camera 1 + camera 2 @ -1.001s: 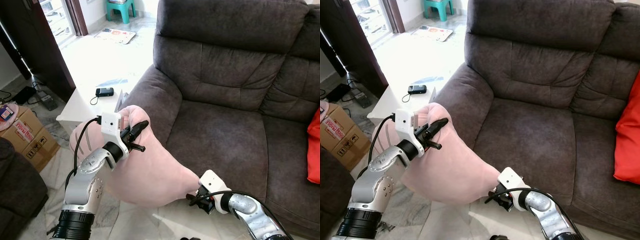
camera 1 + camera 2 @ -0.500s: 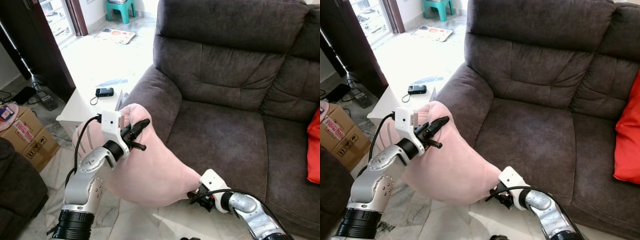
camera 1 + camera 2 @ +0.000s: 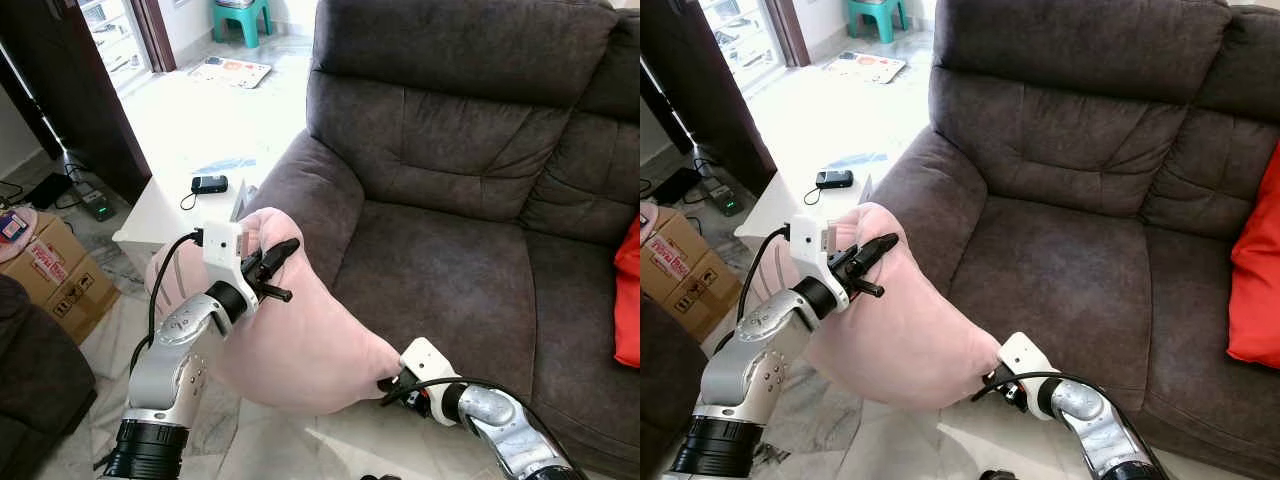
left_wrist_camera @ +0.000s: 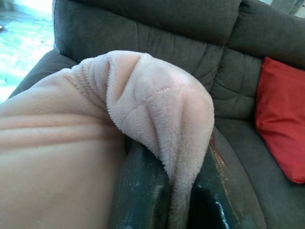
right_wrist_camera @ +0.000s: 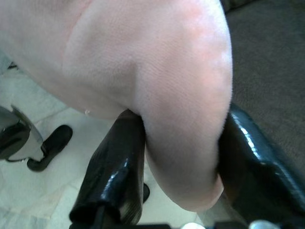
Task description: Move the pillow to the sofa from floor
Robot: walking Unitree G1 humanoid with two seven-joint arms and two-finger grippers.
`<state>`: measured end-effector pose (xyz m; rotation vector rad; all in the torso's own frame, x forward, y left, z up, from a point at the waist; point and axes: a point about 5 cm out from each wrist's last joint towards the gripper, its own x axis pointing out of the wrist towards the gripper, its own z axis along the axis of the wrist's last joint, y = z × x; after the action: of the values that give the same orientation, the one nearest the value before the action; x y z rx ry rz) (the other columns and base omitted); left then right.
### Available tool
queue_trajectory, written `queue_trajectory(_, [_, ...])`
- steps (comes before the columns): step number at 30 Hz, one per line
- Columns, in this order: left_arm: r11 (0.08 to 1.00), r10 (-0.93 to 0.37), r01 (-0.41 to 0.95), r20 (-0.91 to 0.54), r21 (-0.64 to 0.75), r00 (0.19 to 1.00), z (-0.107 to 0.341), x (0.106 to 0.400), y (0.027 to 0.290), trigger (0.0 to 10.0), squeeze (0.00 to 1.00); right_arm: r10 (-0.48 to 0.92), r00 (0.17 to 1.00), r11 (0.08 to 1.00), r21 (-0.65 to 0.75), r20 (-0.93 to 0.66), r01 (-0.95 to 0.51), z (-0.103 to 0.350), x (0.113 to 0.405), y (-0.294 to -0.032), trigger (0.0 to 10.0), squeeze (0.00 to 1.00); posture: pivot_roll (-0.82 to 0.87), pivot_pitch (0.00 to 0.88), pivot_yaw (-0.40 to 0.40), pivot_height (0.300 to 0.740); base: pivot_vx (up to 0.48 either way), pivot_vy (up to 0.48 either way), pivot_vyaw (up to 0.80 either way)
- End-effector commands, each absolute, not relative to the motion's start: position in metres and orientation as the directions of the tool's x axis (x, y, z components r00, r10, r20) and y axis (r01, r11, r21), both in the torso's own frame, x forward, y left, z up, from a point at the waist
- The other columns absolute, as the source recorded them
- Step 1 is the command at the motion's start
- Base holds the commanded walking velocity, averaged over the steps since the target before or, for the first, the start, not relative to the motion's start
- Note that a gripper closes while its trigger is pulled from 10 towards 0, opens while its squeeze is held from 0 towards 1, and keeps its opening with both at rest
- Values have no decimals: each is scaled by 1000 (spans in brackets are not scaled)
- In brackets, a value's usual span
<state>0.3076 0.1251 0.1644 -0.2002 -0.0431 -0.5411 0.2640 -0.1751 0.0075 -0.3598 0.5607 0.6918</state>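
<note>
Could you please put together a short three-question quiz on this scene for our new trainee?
1. True or false: the pink pillow already lies flat on the sofa seat.
2. Which grippers are shut on the pillow? A) left only B) right only C) both
3. Fill in: at the sofa's far right end lies a ___ cushion.

Key
1. False: it hangs between the left gripper and the right gripper, in front of the seat beside the sofa arm.
2. C: in each wrist view, the black fingers pinch a fold of pillow fabric.
3. red
</note>
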Motion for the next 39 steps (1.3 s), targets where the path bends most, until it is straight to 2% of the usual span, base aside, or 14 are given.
queue_trajectory(1, [812,-544,572,203,-118,814,192,306,117,10000,0,517,663,732,-121,-542,-670,15,268,-172,0,0,0,79,-1,740,0,0,0])
queue_trajectory(19, [839,-517,535,162,-101,841,181,308,121,10000,0,544,701,752,-101,-462,-651,27,269,-168,0,0,-5,76,3,740,0,0,0])
queue_trajectory(22, [862,-488,501,136,-79,862,175,309,125,10000,0,530,732,773,-111,-427,-624,33,270,-169,0,0,-8,71,5,740,0,0,0])
queue_trajectory(23, [890,-443,451,115,-61,889,169,310,132,10000,0,503,786,814,-107,-359,-570,43,274,-170,10000,0,-13,67,6,740,0,0,0])
queue_trajectory(25, [901,-424,431,107,-53,899,166,310,134,10000,0,493,805,829,-104,-329,-550,48,275,-171,10000,0,-14,66,6,740,0,0,0])
queue_trajectory(28, [937,-340,344,68,-56,938,154,309,144,10000,0,422,887,894,-77,-187,-441,66,279,-174,10000,0,-18,60,7,740,0,0,0])
queue_trajectory(33, [940,-339,340,21,-27,940,139,296,145,10000,0,274,962,962,1,-5,-274,93,277,-179,10000,0,-20,50,8,740,0,0,0])
queue_trajectory(35, [944,-330,330,9,-17,944,133,288,146,10000,0,167,982,983,57,83,-172,105,276,-181,10000,0,-20,45,7,740,0,0,0])
queue_trajectory(39, [961,-276,277,27,-6,961,131,285,151,10000,0,118,985,987,94,128,-131,110,274,-178,10000,0,-12,33,2,740,0,0,0])
